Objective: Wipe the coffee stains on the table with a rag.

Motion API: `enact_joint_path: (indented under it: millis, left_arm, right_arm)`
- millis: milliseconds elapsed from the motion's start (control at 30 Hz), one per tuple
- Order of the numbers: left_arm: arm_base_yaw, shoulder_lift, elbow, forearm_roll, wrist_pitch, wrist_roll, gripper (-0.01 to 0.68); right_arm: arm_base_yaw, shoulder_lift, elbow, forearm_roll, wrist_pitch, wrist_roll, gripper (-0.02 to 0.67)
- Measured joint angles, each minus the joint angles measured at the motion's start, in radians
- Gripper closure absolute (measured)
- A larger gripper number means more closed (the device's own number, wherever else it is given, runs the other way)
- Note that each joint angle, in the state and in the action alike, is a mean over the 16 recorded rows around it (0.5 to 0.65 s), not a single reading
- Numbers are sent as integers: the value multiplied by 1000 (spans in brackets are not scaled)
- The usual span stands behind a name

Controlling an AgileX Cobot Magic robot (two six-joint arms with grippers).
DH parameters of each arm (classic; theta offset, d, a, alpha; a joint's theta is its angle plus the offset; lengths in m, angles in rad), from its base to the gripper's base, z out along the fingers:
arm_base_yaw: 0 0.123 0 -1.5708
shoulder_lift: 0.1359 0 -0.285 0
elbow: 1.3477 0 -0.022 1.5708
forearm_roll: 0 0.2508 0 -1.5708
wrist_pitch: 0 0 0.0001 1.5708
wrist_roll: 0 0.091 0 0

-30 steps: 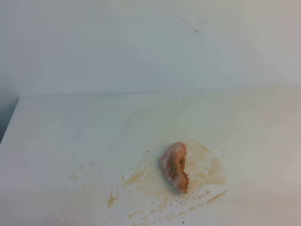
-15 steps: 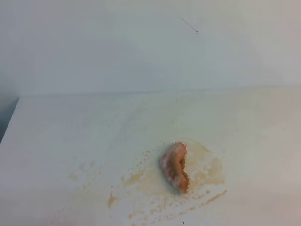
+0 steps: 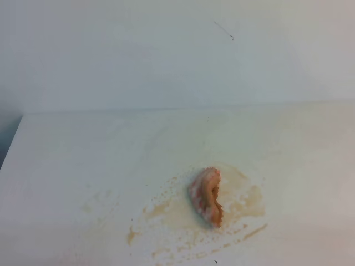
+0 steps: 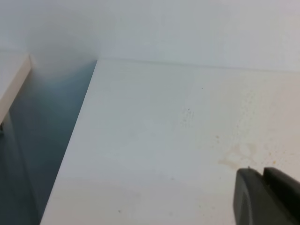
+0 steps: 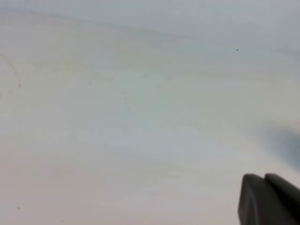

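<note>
The rag (image 3: 206,196) is a bunched pink-and-white lump with an orange-brown fold, lying alone on the white table (image 3: 83,149) near the front middle. The coffee stains (image 3: 247,202) spread around it as a tan blotch on its right and smears and speckles (image 3: 158,209) on its left. Neither gripper shows in the exterior view. In the left wrist view my left gripper (image 4: 263,170) is at the bottom right, jaws together, above the table near a pale tan smear (image 4: 236,157). In the right wrist view my right gripper (image 5: 264,176) is also shut, over bare table (image 5: 117,117).
A plain white wall (image 3: 166,55) stands behind the table. The table's left edge (image 4: 75,140) drops to a dark gap, with another white surface (image 4: 11,75) beyond it. Faint yellowish marks (image 3: 183,133) lie across the tabletop.
</note>
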Motion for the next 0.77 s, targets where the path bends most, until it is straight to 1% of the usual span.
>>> enact_joint_path:
  millis: [767]
  left_arm:
    - [1,0,0,0,0,0,673]
  right_arm:
    - [0,0,0,-1,0,0,651]
